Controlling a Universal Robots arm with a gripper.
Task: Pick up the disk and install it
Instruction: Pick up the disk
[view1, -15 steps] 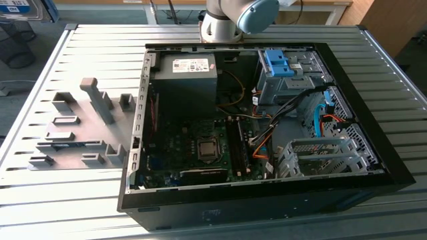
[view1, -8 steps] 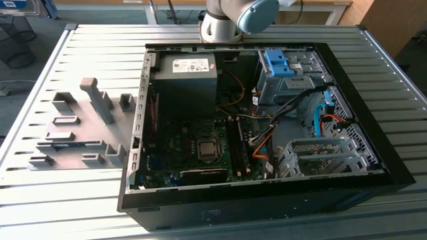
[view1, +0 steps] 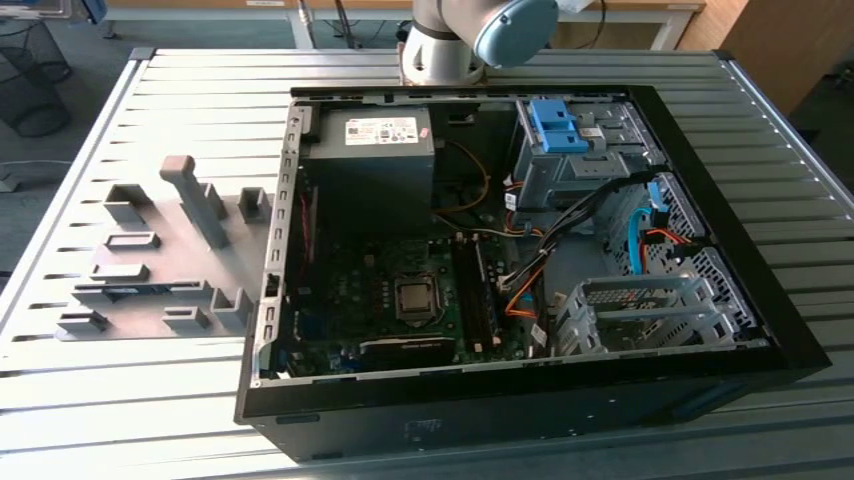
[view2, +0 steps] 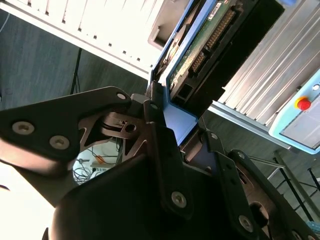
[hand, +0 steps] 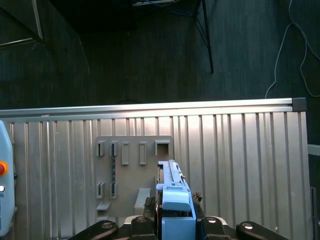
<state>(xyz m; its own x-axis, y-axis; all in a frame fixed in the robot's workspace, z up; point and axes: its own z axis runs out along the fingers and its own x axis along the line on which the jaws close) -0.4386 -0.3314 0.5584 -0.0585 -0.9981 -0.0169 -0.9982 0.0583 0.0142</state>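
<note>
1 disk (hand: 174, 192), 1 open computer case (view1: 534, 410), 1 grey fixture plate (view1: 174, 265) (slotted) and 1 slatted table (view1: 134, 400).

Bright daylight, strong glare, deep shadows

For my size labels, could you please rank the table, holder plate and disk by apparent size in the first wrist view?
1. table
2. holder plate
3. disk, though it sits nearest the camera and runs off the picture's edge, so its apparent size is unreliable.
</note>
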